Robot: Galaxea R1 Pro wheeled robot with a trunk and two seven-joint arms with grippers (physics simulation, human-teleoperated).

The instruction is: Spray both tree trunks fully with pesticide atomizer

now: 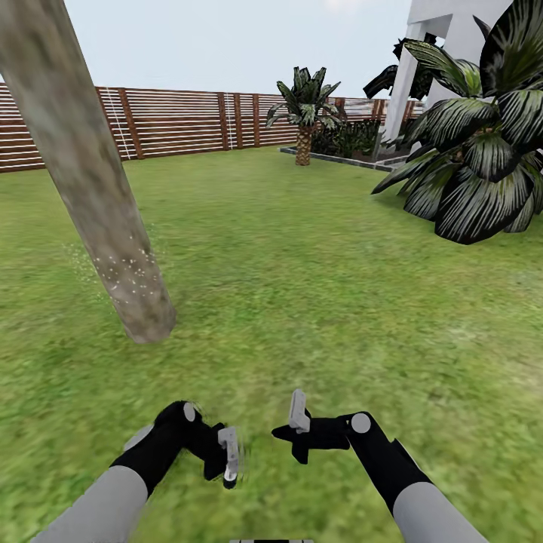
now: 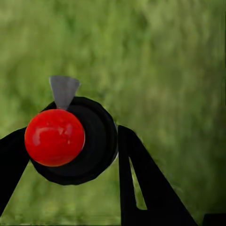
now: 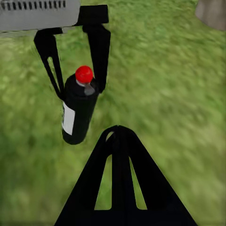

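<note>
Flanking lawn (image 1: 317,271): tree trunk (image 1: 98,188), striped bush (image 1: 483,151).

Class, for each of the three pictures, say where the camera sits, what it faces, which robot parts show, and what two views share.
Head view: from the robot's head, forward and down over lawn, speckled tree trunk, fence; both arms.
Left wrist view: along the left gripper, facing the atomizer top-on.
Right wrist view: along the right gripper, facing the left gripper.
Both wrist views share the atomizer.
</note>
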